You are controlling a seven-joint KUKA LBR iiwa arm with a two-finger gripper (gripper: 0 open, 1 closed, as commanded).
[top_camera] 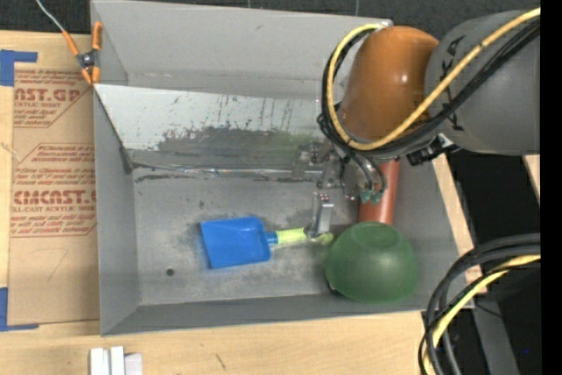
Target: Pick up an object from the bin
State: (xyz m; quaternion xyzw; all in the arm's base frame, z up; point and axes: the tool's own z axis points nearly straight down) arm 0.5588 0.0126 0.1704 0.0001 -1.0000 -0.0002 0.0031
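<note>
The gripper [322,227] hangs low under the arm's orange cover [391,83], close to the floor of the bin [158,206] at about the bin's 4 o'clock. Whether it is spread or pressed together I cannot tell from this angle. Its tip sits at the free end of a yellow-green handle [294,236], on it or just above it; contact cannot be made out. The handle runs off toward 9 o'clock into a flat blue head, so the thing under the gripper is a blue-headed tool [233,243], some sort of scraper or brush, lying flat on the floor in the lower middle of the bin. At the gripper's 4 o'clock, just beside the handle's end, a dark green bowl [371,263] lies mouth down. At its 2 o'clock a reddish-brown cylinder [384,199] stands partly hidden under the wrist, against the right wall. As a judgement, the approach looks done and the arm is down at grasp height over the handle. Nothing looks lifted, as the tool rests fully on the floor. Closing on the handle, raising it and clearing the rim remain, and the bowl so near leaves little room on that side.
</note>
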